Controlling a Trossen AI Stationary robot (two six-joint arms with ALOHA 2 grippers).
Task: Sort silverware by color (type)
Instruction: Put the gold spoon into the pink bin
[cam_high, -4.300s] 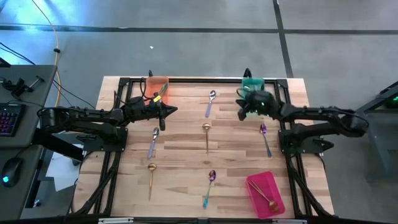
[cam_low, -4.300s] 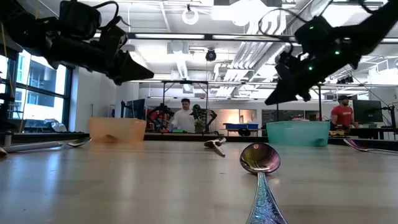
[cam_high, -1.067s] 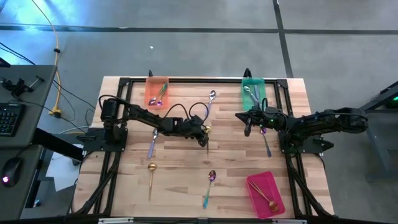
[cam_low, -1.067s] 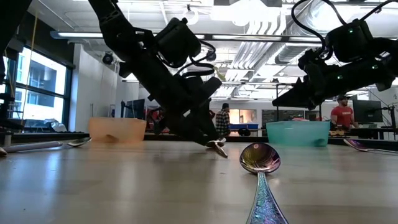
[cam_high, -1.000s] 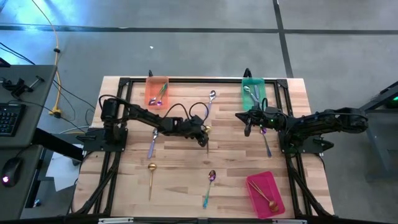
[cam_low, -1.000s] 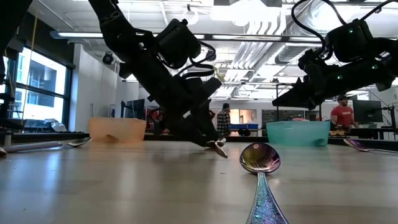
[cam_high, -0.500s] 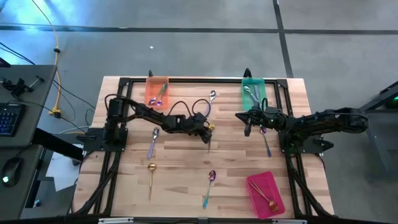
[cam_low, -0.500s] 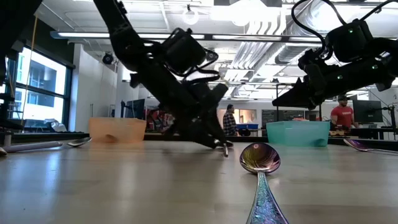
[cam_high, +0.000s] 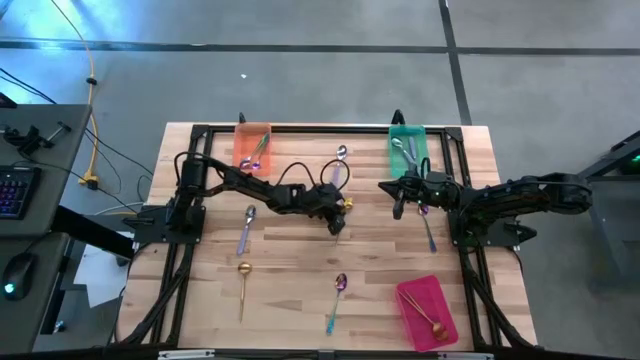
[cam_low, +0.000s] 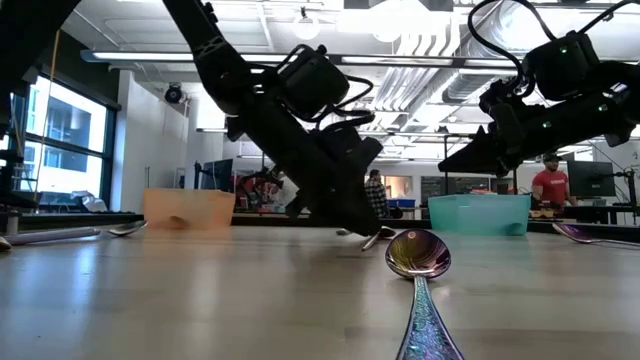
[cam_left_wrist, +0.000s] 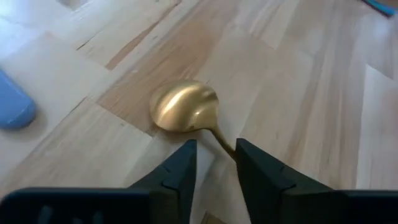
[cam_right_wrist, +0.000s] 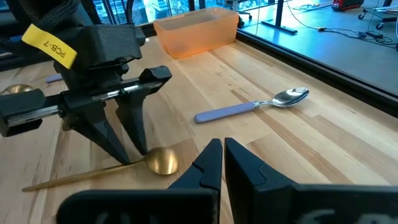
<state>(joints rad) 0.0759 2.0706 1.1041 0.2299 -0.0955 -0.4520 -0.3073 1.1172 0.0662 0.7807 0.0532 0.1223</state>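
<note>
A gold spoon (cam_left_wrist: 185, 107) lies flat on the wooden table's middle, its bowl (cam_right_wrist: 163, 160) toward the far edge. My left gripper (cam_left_wrist: 216, 152) slants down onto it, open. Its two fingertips stand on either side of the spoon's neck just behind the bowl, as the right wrist view also shows (cam_right_wrist: 124, 146). In the high view the left gripper (cam_high: 338, 224) hides most of this spoon. My right gripper (cam_right_wrist: 222, 163) hangs shut and empty above the table, in front of the green tray (cam_high: 408, 148). My left gripper straddles the gold spoon's neck (cam_left_wrist: 222, 138) from above, slanting down from the table's left, its fingers across the handle. The neck runs close along the inner side of one finger (cam_left_wrist: 249, 163). Whether the finger touches it I cannot tell. The spoon lies flat on the table.
An orange tray (cam_high: 252, 147) stands far left and a pink tray (cam_high: 427, 310) near right, both with spoons inside. Loose spoons lie at the far middle (cam_high: 338, 165), at the left (cam_high: 246, 228), near left (cam_high: 243, 285), near middle (cam_high: 337, 300) and right (cam_high: 426, 222).
My left gripper has moved well across toward the table's right edge, coming down low over the gold spoon, and has rolled slightly about its own pointing line. My right gripper has moved a little toward the near side, off the green tray.
</note>
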